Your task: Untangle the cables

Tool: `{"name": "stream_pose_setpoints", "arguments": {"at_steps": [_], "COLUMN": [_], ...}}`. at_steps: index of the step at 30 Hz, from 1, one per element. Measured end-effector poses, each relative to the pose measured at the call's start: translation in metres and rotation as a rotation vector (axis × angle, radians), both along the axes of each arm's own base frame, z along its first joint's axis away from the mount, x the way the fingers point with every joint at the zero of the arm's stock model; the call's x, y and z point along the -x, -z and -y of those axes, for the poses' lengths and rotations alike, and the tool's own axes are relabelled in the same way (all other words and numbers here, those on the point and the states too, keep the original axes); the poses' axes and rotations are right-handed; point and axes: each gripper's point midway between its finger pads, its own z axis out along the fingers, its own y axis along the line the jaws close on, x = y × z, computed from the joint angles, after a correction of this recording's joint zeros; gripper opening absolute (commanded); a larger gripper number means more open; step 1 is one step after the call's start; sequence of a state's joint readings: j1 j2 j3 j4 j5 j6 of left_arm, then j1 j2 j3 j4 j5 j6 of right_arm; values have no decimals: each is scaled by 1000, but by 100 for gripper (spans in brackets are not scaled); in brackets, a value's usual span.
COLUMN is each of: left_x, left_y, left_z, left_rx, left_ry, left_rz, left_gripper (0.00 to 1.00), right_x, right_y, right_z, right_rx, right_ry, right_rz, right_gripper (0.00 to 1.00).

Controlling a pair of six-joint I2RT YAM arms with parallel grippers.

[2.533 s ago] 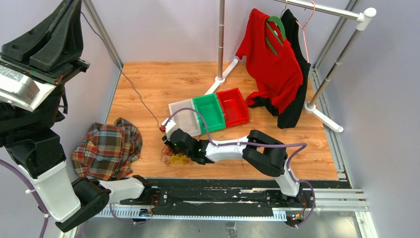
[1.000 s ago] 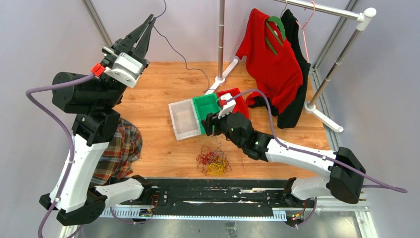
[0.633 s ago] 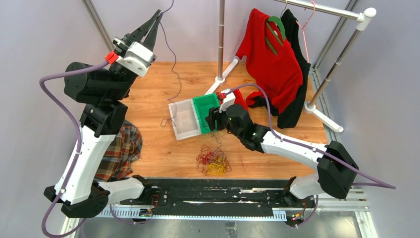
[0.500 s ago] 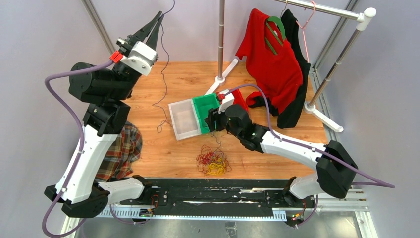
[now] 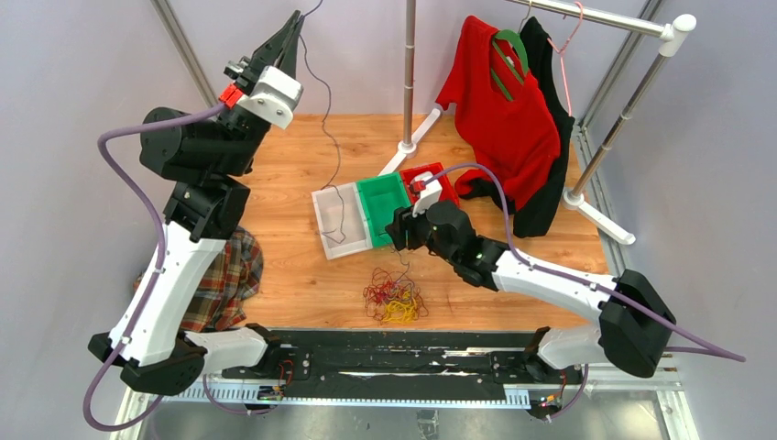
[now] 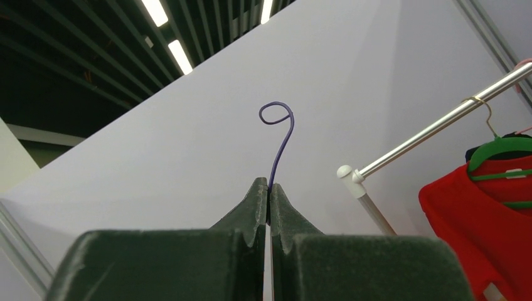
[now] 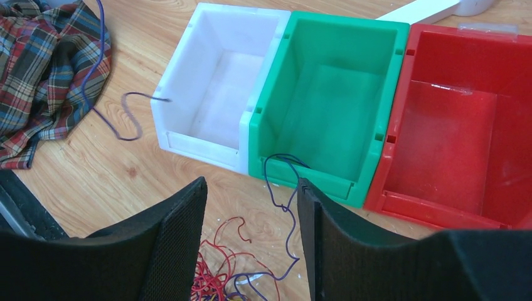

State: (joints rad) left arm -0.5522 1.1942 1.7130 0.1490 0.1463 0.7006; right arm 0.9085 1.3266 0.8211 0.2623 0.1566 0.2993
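Top external: the left gripper, high up, pinches one dark purple strand that dangles in loose waves down to the white bin. The other cables lie knotted, red and yellow, on the wood-grain table. Left wrist: matte fingers shut on that hair-thin strand. Right wrist: the right gripper gapes, holding nothing, above the knot.

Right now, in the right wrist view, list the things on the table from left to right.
Plaid shirt → white bin → green bin → red bin. The dangling purple cable spans the shirt and the white bin, so it is left out.
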Motion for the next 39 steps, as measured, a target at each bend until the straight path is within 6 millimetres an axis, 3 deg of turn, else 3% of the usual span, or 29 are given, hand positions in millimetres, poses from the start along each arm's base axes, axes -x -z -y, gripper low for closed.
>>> {"name": "stream_pose_setpoints", "arguments": {"at_steps": [10,20,25,31,36,39], "left_x": [0,-23,-29,-27,-7,4], "left_y": [-8,28,37,15,-18,-26], "left_z": [0,13,16,13,0,-6], "left_rx": [-8,-80,-102,-70,-5,21], "left_ry": [-14,-44,-54,-69,-70,-66], "left_rz": [42,4,-2,51,139,165], "left_gripper": [0,0,0,0,0,0], "right_x": [5,9,9,9,9,9], "right_y": [3,13,14,17,18,18], "right_z": [7,17,22,25,26,26], "right_rx": [2,24,32,41,44,43], "right_ry": [1,16,31,38,40,40], "right_rz": [-2,-12,-12,-18,-20,-22], "right_gripper": [54,54,54,53,52,52]}}
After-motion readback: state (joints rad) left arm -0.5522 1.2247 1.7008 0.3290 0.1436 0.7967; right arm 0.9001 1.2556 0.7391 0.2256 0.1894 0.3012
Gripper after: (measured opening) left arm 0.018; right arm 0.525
